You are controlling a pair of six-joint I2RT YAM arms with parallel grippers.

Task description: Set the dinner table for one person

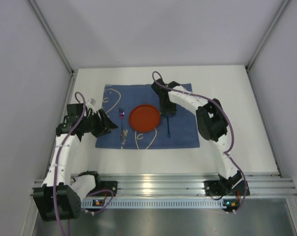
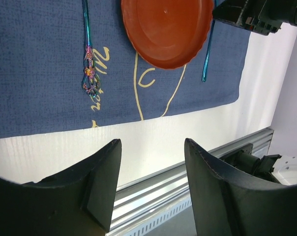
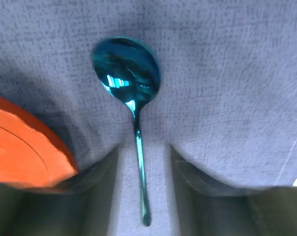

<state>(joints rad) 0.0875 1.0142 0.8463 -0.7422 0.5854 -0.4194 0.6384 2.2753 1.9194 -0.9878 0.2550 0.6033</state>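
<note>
The white dinner table [image 1: 227, 98] bears a blue patterned mat [image 1: 183, 137]. An orange plate [image 1: 144, 118] sits at the mat's middle. A fork with a decorated handle [image 1: 122, 129] lies left of the plate, a blue spoon [image 1: 168, 127] right of it. My right gripper [image 1: 167, 115] hovers over the spoon's upper part. In the right wrist view it [image 3: 143, 167] is open, its fingers either side of the spoon handle [image 3: 138, 147] and apart from it; the spoon lies flat on the mat. My left gripper [image 1: 110, 127] is open and empty at the mat's left edge, near the fork.
In the left wrist view the open left gripper [image 2: 151, 167] frames bare white table and the aluminium rail [image 2: 188, 182] at the near edge. The fork [image 2: 89, 73], the plate [image 2: 165, 29] and the spoon handle [image 2: 206, 59] lie beyond. Grey walls enclose the table.
</note>
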